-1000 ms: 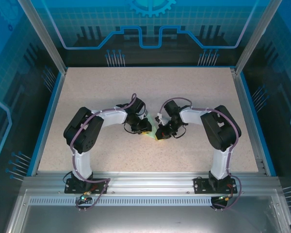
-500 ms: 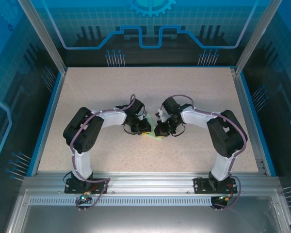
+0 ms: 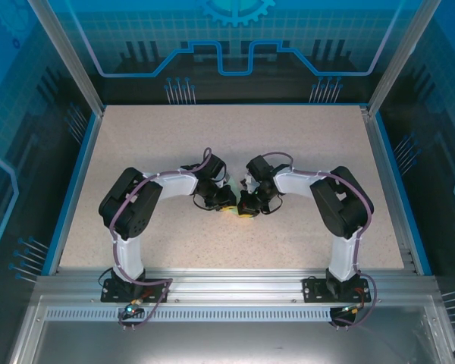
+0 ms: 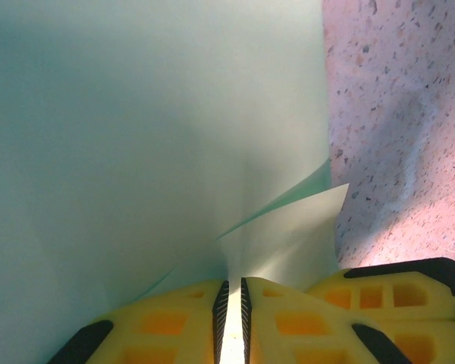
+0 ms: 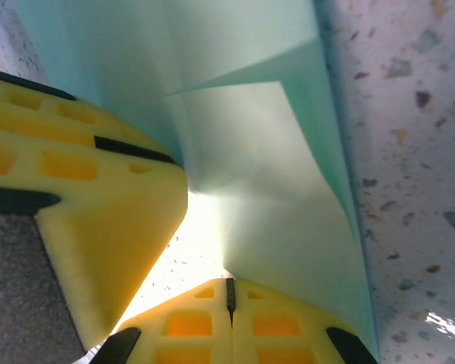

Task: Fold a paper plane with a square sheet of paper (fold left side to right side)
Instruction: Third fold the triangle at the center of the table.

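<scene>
Seen from above, the 2 arms bend inward and their tools meet near the middle of the speckled table (image 3: 212, 136), a little toward its near side. The left tool (image 3: 229, 205) and the right tool (image 3: 246, 211) sit tip to tip, just beside each other, and their bodies cover most of what lies between them.

The left wrist camera looks along the square sheet of paper (image 4: 152, 136). The sheet is pale mint green and rises close in front of the lens, across the left and centre of that picture, with bare table down the right side. A lower flap of the sheet is bent over, its pointed corner reaching to the right. The left tool's 2 yellow fingers (image 4: 167, 330) stand almost together, and the paper runs down into the thin slit between their black pads, but this tool is not yet pinched on the sheet.

In the right wrist camera, the right tool (image 5: 230, 303) has its fingers pressed flat together with only a dark seam between them. Its tips are at the sheet's lower edge. Whether any paper is caught in that seam cannot be told. A yellow finger (image 5: 98, 205) of the left tool sits at the left against the paper, which stands in creased layers above the table.
</scene>
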`<state>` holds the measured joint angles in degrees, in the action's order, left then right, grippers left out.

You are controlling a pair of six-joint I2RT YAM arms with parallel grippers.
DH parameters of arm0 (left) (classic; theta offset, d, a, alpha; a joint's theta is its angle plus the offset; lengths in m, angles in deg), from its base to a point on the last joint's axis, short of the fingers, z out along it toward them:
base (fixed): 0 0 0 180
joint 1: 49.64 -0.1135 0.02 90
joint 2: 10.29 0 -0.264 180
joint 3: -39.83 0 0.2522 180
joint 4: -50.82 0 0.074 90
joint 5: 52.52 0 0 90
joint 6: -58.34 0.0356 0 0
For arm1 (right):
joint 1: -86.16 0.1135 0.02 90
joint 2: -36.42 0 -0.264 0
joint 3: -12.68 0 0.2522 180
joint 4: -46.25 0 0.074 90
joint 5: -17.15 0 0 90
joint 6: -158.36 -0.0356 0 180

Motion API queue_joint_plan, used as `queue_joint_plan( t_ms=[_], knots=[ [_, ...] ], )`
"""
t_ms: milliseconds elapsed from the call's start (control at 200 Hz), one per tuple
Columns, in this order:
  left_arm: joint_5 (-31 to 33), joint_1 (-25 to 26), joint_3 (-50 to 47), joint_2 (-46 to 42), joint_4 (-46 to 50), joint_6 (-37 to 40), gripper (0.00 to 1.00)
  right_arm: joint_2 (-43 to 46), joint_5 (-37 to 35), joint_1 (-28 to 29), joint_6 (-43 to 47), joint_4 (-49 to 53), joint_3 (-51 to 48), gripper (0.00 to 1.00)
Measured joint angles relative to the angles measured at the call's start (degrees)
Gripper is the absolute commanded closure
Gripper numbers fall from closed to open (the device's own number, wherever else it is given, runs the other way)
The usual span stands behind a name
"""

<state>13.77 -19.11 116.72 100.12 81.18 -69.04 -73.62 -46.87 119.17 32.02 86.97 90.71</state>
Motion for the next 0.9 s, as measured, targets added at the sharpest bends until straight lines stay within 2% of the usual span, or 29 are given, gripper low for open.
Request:
queue_joint_plan(
  t_ms=[330,535,735,900],
  knots=[
    [0.3,0.1,0.0,0.0,0.0,0.0,0.82,1.4,-0.3,-0.9,-1.4,-1.8,-2.6,1.00],
    [0.3,0.1,0.1,0.2,0.0,0.0,0.82,5.3,-1.6,-3.8,-0.7,-2.0,-7.5,1.00],
    [0.3,0.1,0.1,0.2,0.0,0.0,0.82,8.5,-3.5,-6.8,2.3,0.3,-10.1,1.00],
    [0.3,0.1,0.1,0.2,0.0,0.0,0.82,12.0,-5.2,-6.7,4.3,3.5,-9.6,1.00]
  ],
)
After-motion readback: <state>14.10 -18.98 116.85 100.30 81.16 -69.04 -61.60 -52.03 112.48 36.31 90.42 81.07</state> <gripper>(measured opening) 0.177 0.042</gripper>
